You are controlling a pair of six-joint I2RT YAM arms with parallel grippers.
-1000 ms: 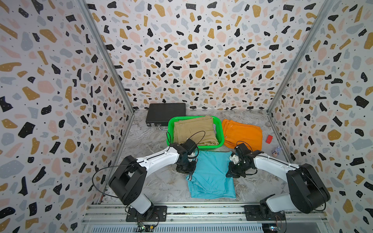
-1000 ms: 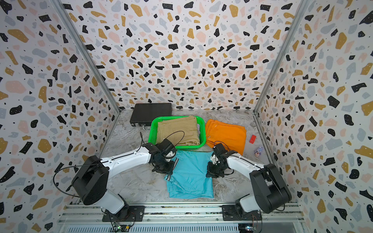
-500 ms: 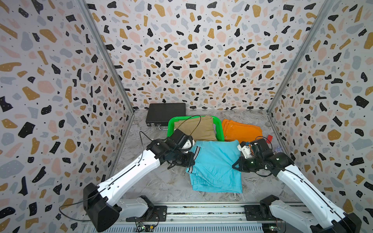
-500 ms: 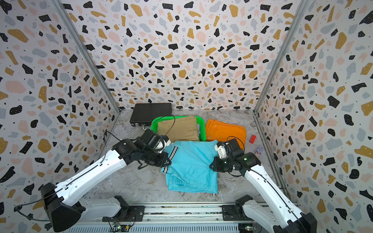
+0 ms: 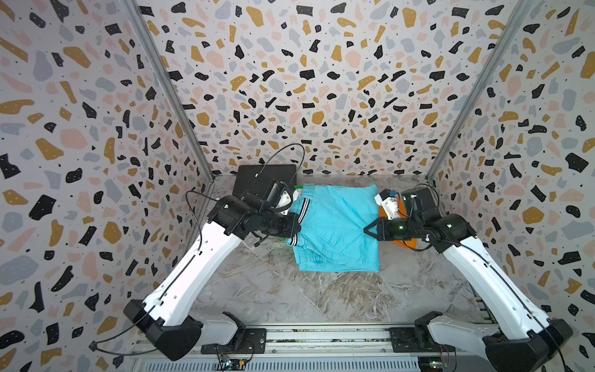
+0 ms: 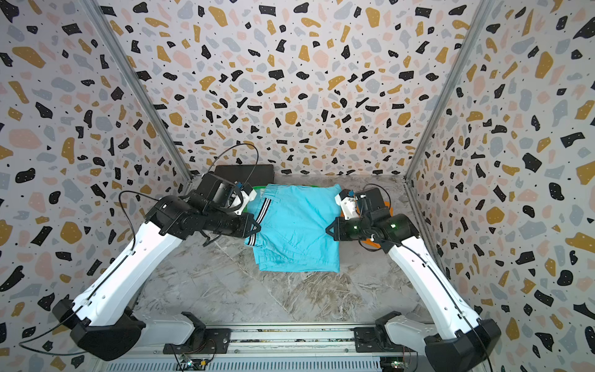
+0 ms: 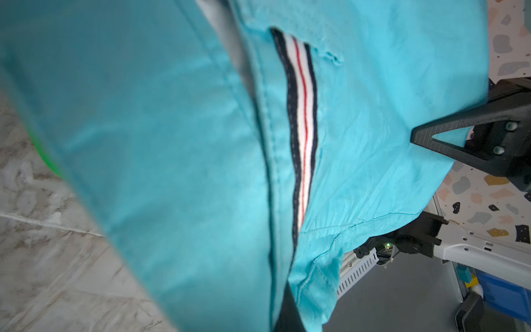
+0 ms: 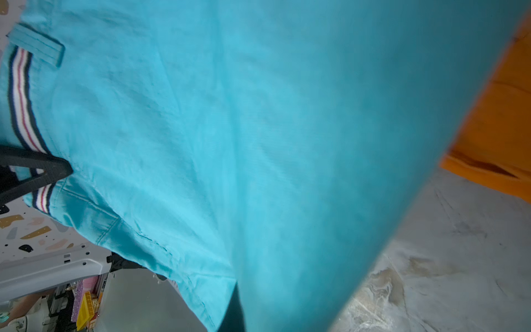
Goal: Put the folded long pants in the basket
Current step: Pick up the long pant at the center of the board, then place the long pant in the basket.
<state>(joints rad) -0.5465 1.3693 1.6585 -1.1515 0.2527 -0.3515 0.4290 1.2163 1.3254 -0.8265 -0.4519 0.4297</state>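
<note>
Turquoise folded cloth pants with striped trim (image 5: 336, 225) hang mid-frame between both arms, covering the bright green perforated plastic basket (image 7: 47, 156). Only a rim sliver shows; contents hidden. Left gripper (image 5: 297, 226) pinches the striped left edge and right gripper (image 5: 367, 229) the right edge. Orange folded pants (image 8: 494, 115) peek out right. Flat black case (image 5: 254, 175) upper left.

Grey marbled tabletop (image 5: 273, 290) lies bare nearer the bases than the left gripper (image 5: 297, 227) and right gripper (image 5: 367, 229). A black case (image 5: 277, 172) sits beyond the left gripper, with the green basket (image 7: 47, 159) peeking below it. Orange folded pants (image 8: 494, 123) lie under the right gripper.
</note>
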